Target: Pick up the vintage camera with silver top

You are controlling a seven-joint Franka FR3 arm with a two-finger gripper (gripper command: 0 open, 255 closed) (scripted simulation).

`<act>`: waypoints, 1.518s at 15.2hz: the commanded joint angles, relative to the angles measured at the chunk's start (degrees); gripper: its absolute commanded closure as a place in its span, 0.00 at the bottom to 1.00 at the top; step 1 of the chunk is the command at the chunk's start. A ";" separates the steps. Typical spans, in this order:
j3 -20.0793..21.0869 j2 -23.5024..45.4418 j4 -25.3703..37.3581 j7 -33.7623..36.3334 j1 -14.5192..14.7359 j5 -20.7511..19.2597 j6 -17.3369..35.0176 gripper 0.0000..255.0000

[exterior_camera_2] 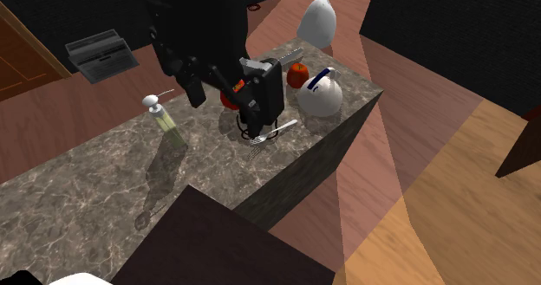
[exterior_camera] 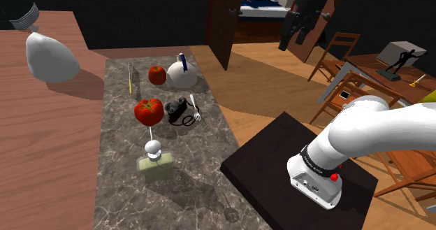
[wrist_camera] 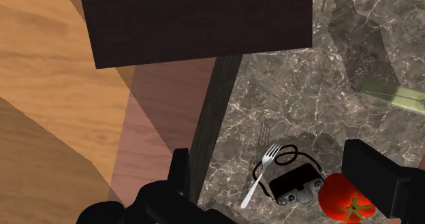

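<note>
Beneath gripper [wrist_camera: 270,165], untouched: vintage camera [wrist_camera: 296,186]

Marble counter [exterior_camera: 119,187] carries camera [exterior_camera: 178,110], fork [exterior_camera: 198,113], tomato [exterior_camera: 149,110], soap bottle [exterior_camera: 154,162], jug [exterior_camera: 182,73].

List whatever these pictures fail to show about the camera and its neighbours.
1. Red fruit: wrist view, cut by the picture's edge, partly behind a finger of the end effector.
2. Camera: second exterior view, mostly behind the end effector.
3. Camera's top: shoulder view, too small to make out fine detail.
4. Soap bottle: wrist view, cut by the edge; pump out of frame.
</note>
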 commanded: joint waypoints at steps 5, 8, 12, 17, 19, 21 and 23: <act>4.41 2.53 -3.80 6.95 -0.40 2.98 6.75 0.00; 7.78 5.55 -5.73 12.07 -0.74 4.94 12.06 0.00; 12.30 11.02 -7.02 18.88 -1.43 6.91 19.36 0.00; 17.83 20.01 -6.54 27.72 -2.88 7.65 28.48 0.00; 19.98 24.19 -5.71 31.48 -3.69 7.19 32.00 0.00; 22.08 28.65 -4.54 35.47 -4.64 6.17 35.37 0.00; 23.98 33.40 -3.02 39.75 -5.58 4.47 38.53 0.00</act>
